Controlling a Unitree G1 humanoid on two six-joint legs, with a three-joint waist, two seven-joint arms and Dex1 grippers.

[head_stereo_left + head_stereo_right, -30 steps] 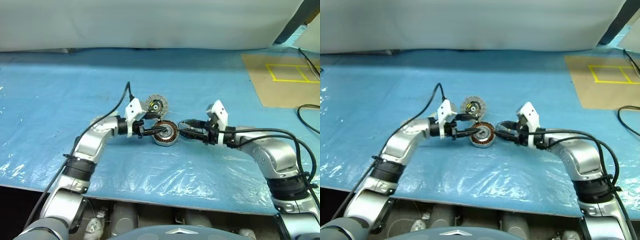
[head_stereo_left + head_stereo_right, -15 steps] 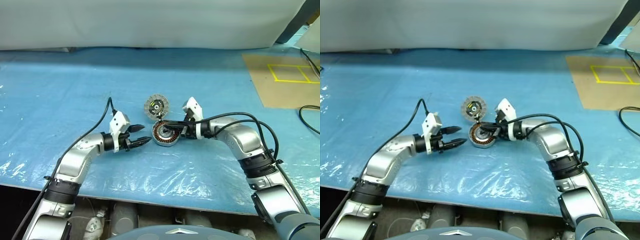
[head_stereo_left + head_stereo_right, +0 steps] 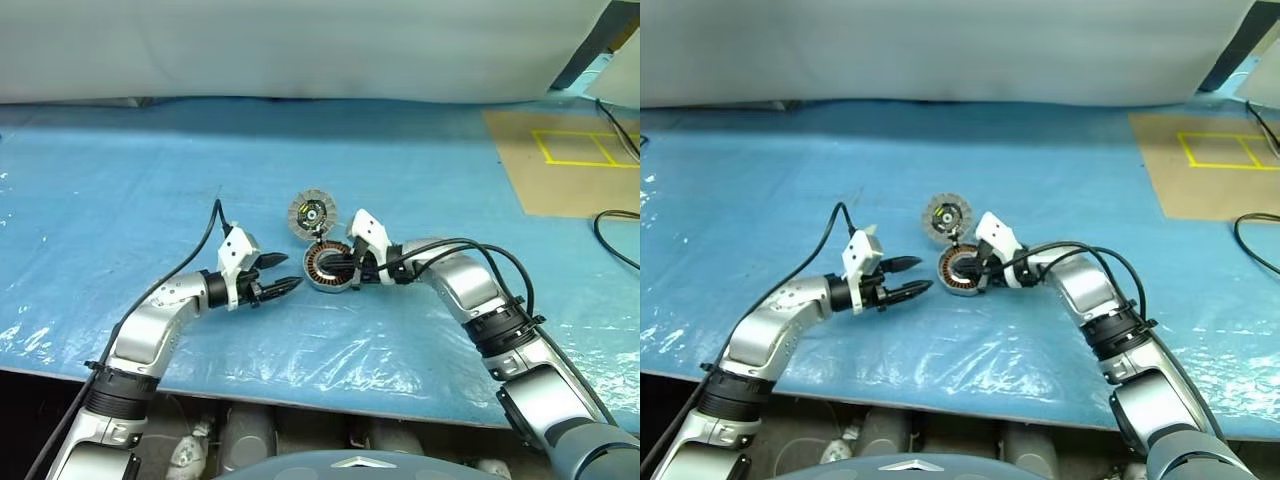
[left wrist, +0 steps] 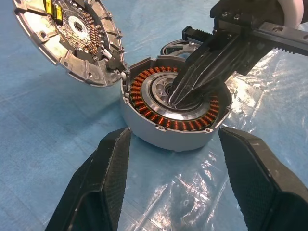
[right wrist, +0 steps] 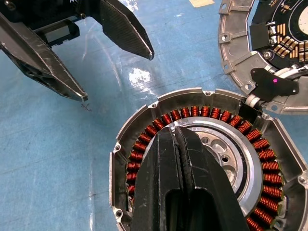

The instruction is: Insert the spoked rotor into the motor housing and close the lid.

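Right wrist view shows the right gripper [image 5: 179,131] pressed shut with its tips in the centre of the housing [image 5: 144,139], the lid [image 5: 236,53] open beside, left gripper [image 4: 168,144] wide and empty nearby, so I judge the rotor [image 4: 175,46], to the right of the housing, must next be fetched.

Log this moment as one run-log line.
right hand: shut, tips inside motor housing | left hand: open, beside housing | lid: open | spoked rotor: right of housing
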